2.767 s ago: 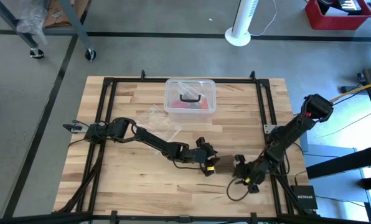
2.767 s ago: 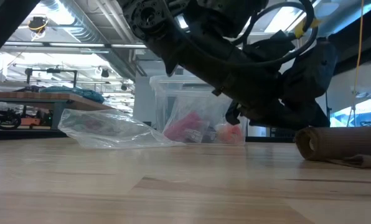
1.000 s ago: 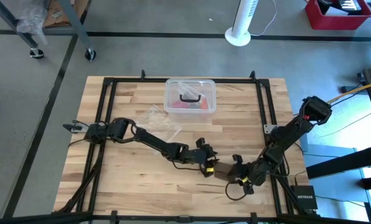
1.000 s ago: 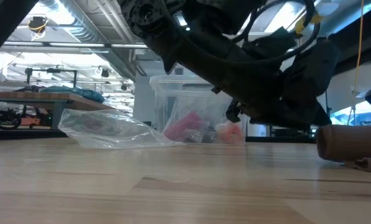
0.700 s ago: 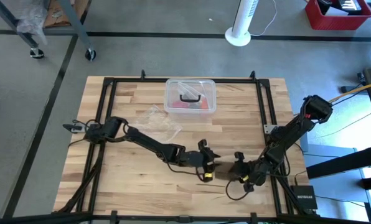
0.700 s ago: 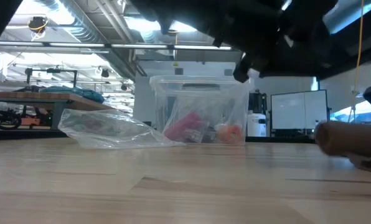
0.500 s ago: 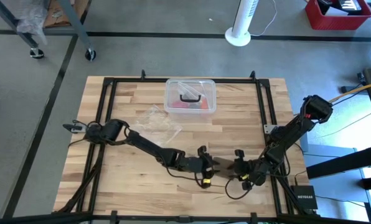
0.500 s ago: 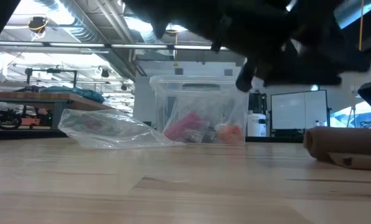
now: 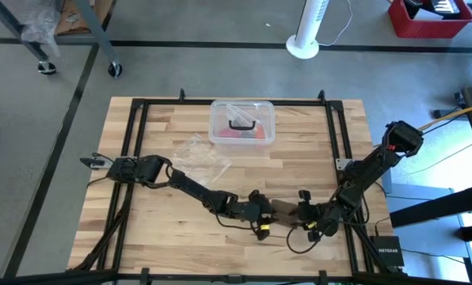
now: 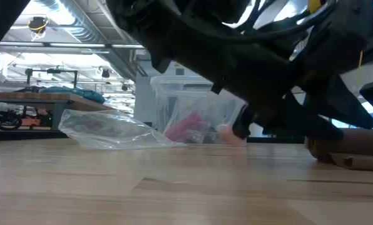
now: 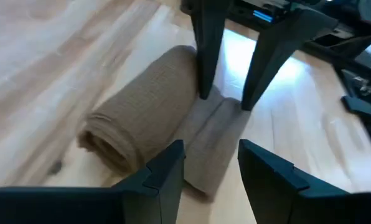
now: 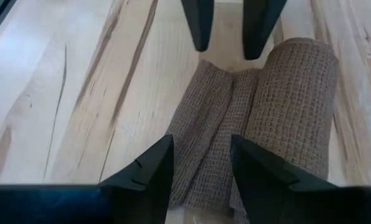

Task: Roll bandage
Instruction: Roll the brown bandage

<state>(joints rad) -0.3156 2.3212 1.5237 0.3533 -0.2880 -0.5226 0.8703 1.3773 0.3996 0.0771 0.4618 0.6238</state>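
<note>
A: Where's the left claw [image 9: 266,214] sitting?

B: Low on the tabletop [image 9: 165,229], around five o'clock from the middle, its arm stretched in from nine o'clock. Its fingers [image 11: 167,171] stand a narrow way apart with nothing between them, pointing at the end of the bandage [image 9: 283,211].

A: And the bandage itself?

B: Mostly rolled into a brown cylinder lying on its side, with a short flat tail [image 11: 213,140] still loose beside it on the wood. It sits between the two claws. In the low view the roll [image 10: 352,145] shows at the right edge, resting on the wood.

A: The right claw [image 9: 301,214]?

B: Facing the left one from the other side of the roll, arm coming in from three o'clock. Its fingers [image 12: 145,168] are also a narrow way apart and empty, hanging over the loose tail [image 12: 213,124], with the roll just beside. Whether any finger touches the cloth, I cannot tell.

A: Anything else on the wood?

B: A clear plastic box [image 9: 241,123] with a black handle at twelve o'clock, and a crumpled clear bag [image 9: 204,156] at about ten o'clock, both well apart from the bandage
</note>
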